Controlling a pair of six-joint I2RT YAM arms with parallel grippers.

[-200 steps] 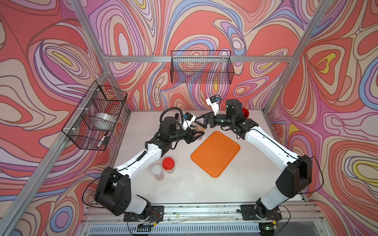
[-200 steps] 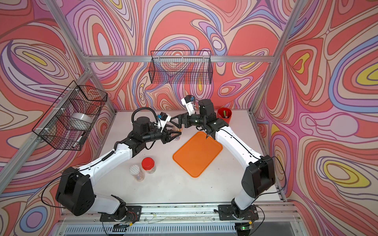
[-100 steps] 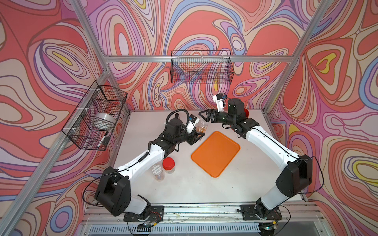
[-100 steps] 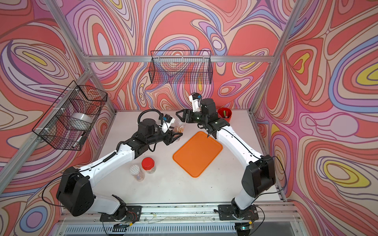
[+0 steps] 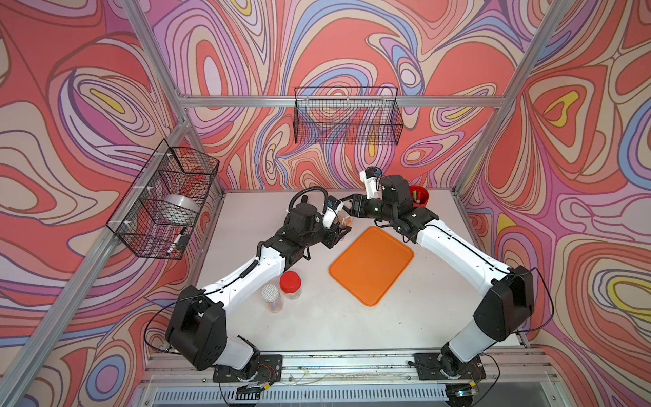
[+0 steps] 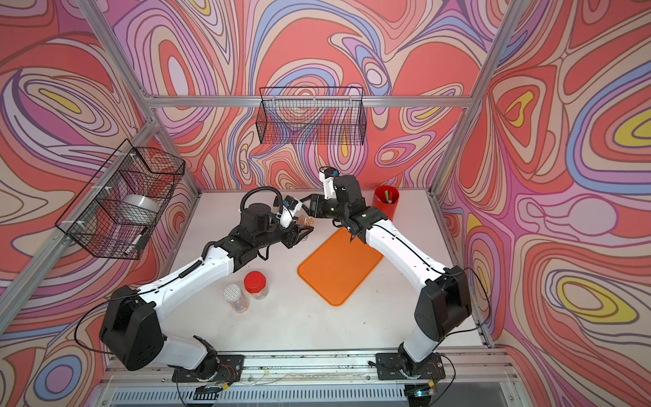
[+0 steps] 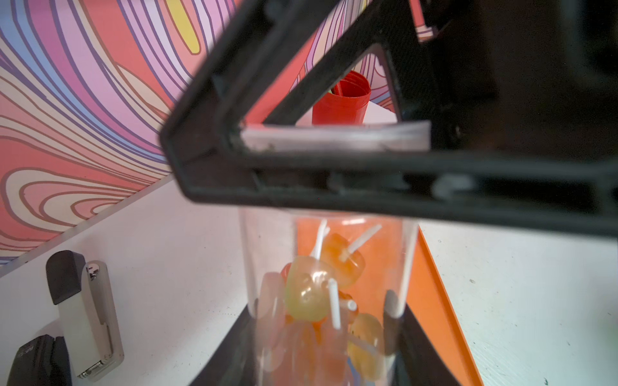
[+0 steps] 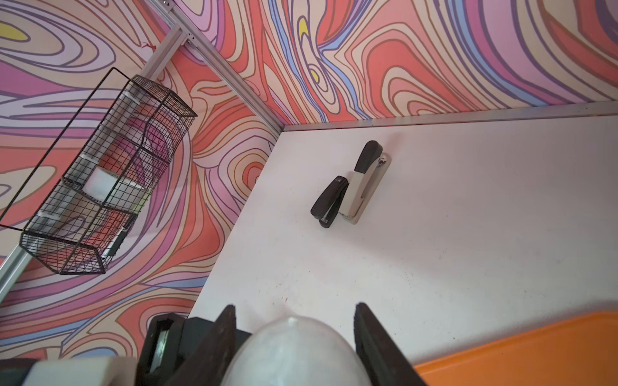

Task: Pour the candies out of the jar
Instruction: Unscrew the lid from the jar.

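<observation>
I read the jar (image 7: 327, 267) as a clear cylinder at the back of the surface (image 5: 317, 327), just beside the far corner of the orange tray (image 5: 373, 267). The candies (image 7: 309, 294) fill its lower part: yellow and orange heads on thin white sticks.

The left gripper (image 7: 324, 337) is clenched on the jar's sides. The right gripper (image 8: 294, 307) is clamped on the pale cap (image 8: 294, 354), with a finger touching each side.

In both top views the jar is only a small amber patch between the arms. Candy detail appears in the left wrist view only. Both wrist views show two staplers (image 8: 354, 187) lying together on the surface.
</observation>
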